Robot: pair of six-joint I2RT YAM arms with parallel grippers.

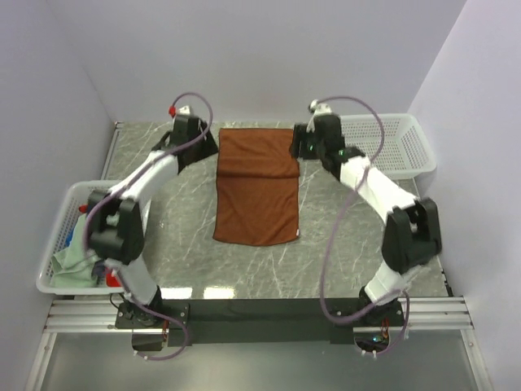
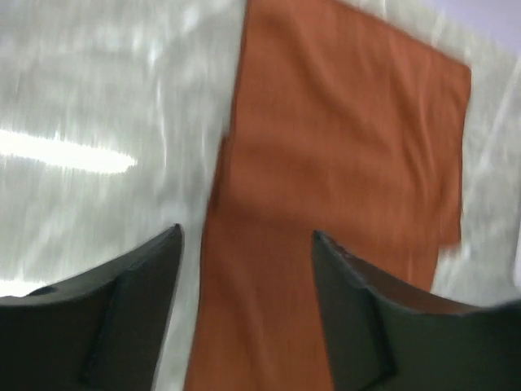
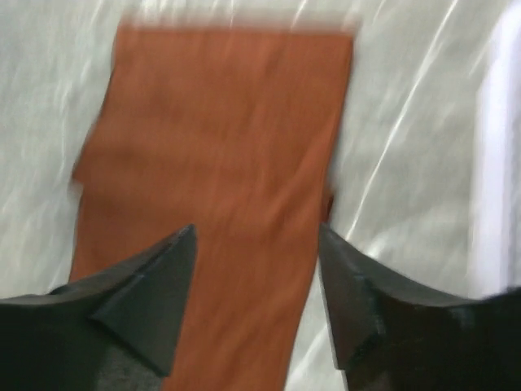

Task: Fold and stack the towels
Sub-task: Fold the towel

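Observation:
A rust-brown towel (image 1: 256, 191) lies flat on the marble table, its far part doubled over so a fold edge crosses it about a third of the way down. My left gripper (image 1: 207, 145) hovers over the towel's far left corner and my right gripper (image 1: 297, 147) over its far right corner. In the left wrist view the open left gripper (image 2: 247, 232) straddles the left edge of the towel (image 2: 342, 147) with nothing pinched. The right gripper (image 3: 257, 228) is likewise open above the right edge of the towel (image 3: 220, 138). More towels, a mint-green one (image 1: 73, 261) among them, sit in the left basket.
A white mesh basket (image 1: 57, 236) at the left table edge holds the crumpled cloths. A second white mesh basket (image 1: 395, 142) stands at the back right, close behind the right arm. Walls close in at the back and both sides.

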